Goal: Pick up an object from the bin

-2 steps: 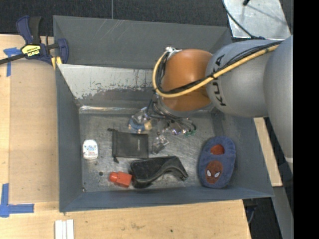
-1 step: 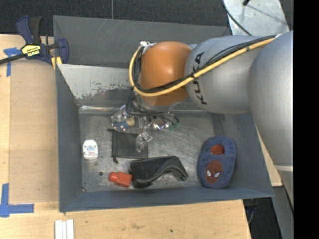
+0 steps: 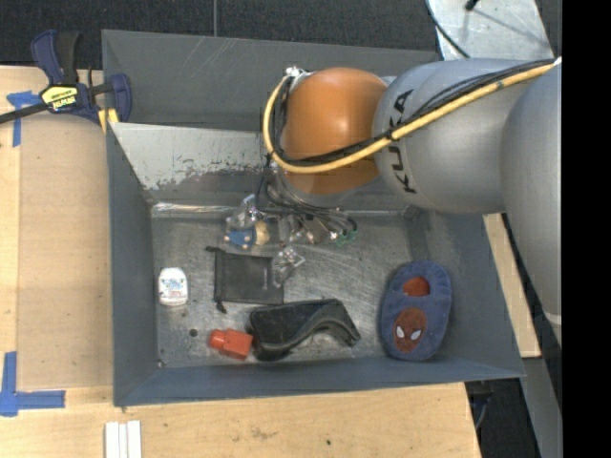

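Note:
My gripper (image 3: 284, 254) hangs under the arm's orange wrist cover, low over the back middle of the bin floor. Just in front of it and slightly left lies a flat black square pad (image 3: 241, 277). A small blue and yellow thing (image 3: 242, 233) sits close by the gripper's left side; I cannot tell whether it is loose or touching the gripper. Nearer the front wall lies a black curved object (image 3: 304, 324) with an orange-red piece (image 3: 230, 343) at its left end.
A blue slipper with a red spider-face print (image 3: 417, 310) lies at the front right. A small white round container (image 3: 173, 287) stands at the left. The arm and its cables cover the back right of the bin.

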Robot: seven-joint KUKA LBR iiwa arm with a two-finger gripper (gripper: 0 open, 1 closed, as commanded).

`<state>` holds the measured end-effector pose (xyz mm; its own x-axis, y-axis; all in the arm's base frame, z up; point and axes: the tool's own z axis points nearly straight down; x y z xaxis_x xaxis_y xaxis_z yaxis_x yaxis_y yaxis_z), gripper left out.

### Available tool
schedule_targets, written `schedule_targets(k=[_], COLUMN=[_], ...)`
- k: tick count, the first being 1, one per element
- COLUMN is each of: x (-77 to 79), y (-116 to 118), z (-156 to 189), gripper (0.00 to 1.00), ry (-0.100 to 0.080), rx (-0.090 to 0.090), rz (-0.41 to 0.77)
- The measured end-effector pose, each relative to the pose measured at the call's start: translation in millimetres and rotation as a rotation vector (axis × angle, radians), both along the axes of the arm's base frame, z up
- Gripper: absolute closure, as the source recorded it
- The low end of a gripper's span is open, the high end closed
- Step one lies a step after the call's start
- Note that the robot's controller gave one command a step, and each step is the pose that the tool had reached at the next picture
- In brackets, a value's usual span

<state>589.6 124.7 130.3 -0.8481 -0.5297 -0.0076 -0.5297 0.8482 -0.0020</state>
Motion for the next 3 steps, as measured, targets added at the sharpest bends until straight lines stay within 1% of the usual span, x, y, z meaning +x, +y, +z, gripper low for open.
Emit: schedule_targets(k=[1, 2, 3], x=[10.5, 13.1, 14.6], y=[4.1, 5.5, 5.5], z=[-55.1, -51.9, -50.0], gripper=[0.0, 0.0, 1.0], ry=[-0.008, -0.002, -0.006], rx=[0.004, 0.002, 0.002], rz=[0.154, 0.152, 0.149])
